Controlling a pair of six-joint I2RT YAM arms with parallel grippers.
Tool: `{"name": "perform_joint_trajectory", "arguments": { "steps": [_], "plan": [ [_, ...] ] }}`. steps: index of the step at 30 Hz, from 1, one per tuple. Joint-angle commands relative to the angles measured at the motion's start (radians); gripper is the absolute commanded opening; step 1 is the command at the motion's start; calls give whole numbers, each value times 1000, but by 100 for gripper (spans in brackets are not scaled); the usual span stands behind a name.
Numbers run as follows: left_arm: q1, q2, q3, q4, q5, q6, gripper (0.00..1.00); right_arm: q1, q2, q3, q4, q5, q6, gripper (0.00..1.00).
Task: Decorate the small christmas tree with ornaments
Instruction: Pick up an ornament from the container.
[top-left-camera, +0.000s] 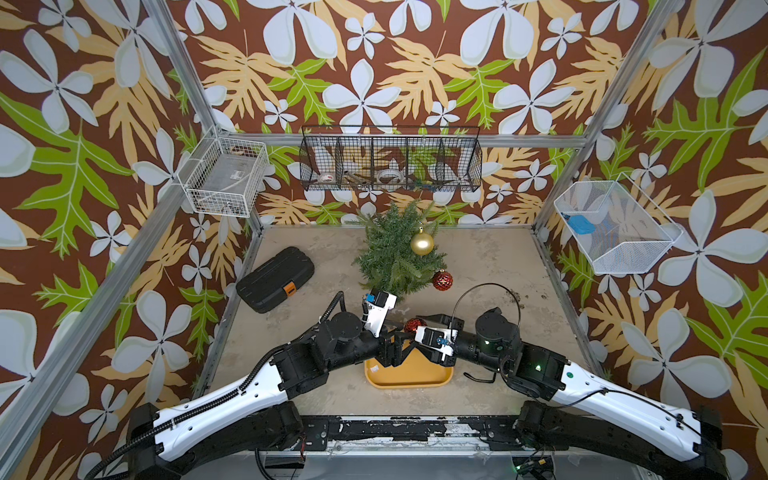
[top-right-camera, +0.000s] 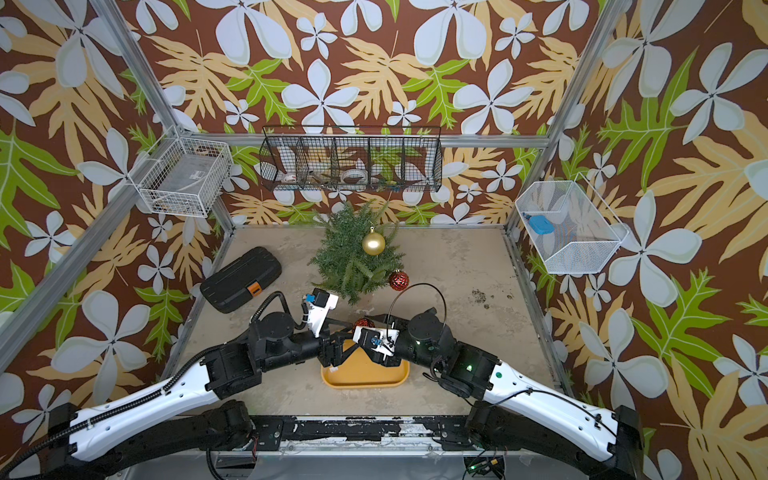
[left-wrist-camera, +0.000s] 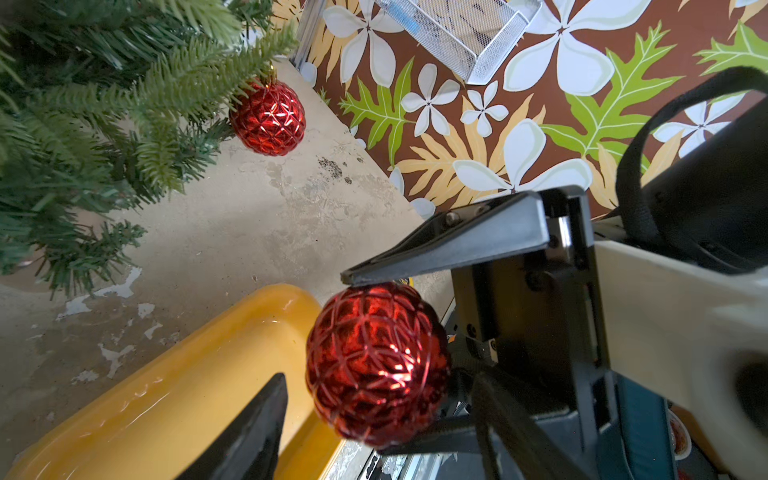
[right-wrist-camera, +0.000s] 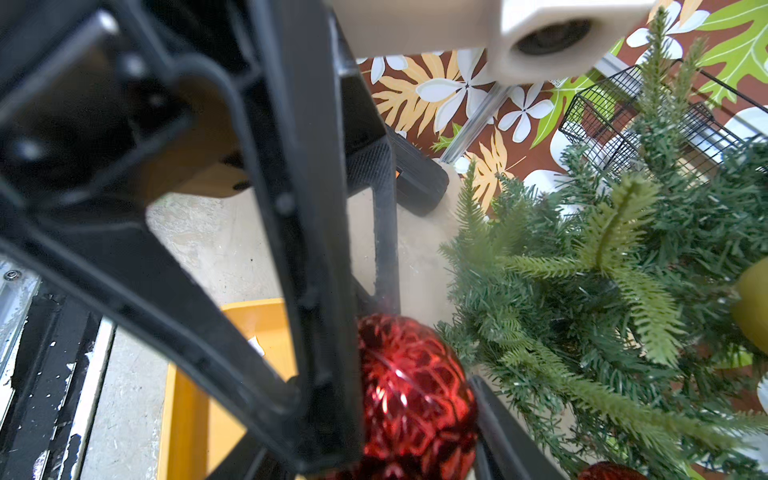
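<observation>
The small christmas tree (top-left-camera: 392, 255) stands at the back middle of the table. A gold ornament (top-left-camera: 422, 243) and a red faceted ornament (top-left-camera: 442, 279) hang on its right side. Another red ornament (left-wrist-camera: 376, 365) is above the far edge of the yellow tray (top-left-camera: 415, 374), and my right gripper (right-wrist-camera: 411, 399) is shut on it, one finger on each side. My left gripper (left-wrist-camera: 380, 376) faces it from the left with its fingers either side of the ball. A gap shows between its near finger (left-wrist-camera: 262, 428) and the ball. The tree's base is hidden.
A black tool case (top-left-camera: 275, 279) lies left of the tree. A black wire basket (top-left-camera: 390, 164) hangs on the back wall above the tree. White wire baskets hang on the left wall (top-left-camera: 226, 176) and the right wall (top-left-camera: 615, 226).
</observation>
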Motion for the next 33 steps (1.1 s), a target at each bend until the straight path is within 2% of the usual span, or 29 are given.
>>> {"name": "perform_joint_trajectory", "arguments": {
  "steps": [1, 14, 20, 28, 33],
  "plan": [
    [-1, 18, 8, 59, 21, -23, 72, 0, -1, 3, 12, -5, -7, 59],
    [-2, 89, 20, 77, 35, -37, 68, 1, 23, 16, 2, -2, -13, 59],
    [-1, 87, 16, 76, 24, -43, 64, 1, 22, 21, -5, -10, -20, 59],
    [-1, 109, 23, 80, 49, -48, 65, 1, 41, 25, -16, -9, -25, 57],
    [-1, 92, 20, 78, 32, -48, 60, 1, 33, 21, -16, -2, -23, 56]
  ]
}}
